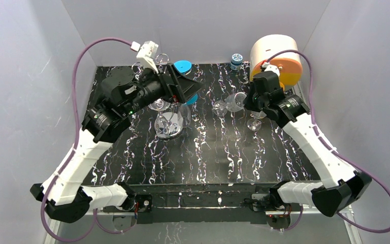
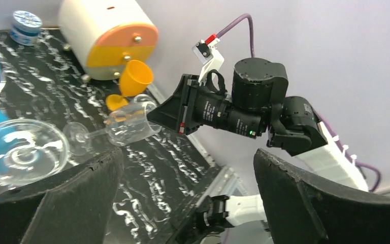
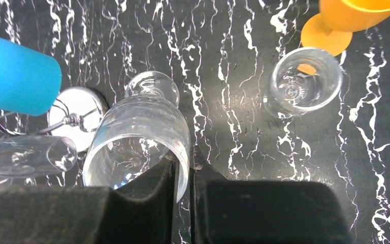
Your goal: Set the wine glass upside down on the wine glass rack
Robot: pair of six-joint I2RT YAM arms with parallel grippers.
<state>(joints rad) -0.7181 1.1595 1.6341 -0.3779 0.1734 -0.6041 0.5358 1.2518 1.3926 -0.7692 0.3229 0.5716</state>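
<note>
Wine glass (image 3: 137, 137) tipped sideways, rim wall pinched between right fingers (image 3: 150, 185)

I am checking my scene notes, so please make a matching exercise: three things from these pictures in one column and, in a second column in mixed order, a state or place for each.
1. left gripper
2. right gripper
3. orange goblet

A. beside the white and orange drum
B. shut on the rim of the clear wine glass
C. wide open, empty

Pairs: 1-C, 2-B, 3-A.
</note>
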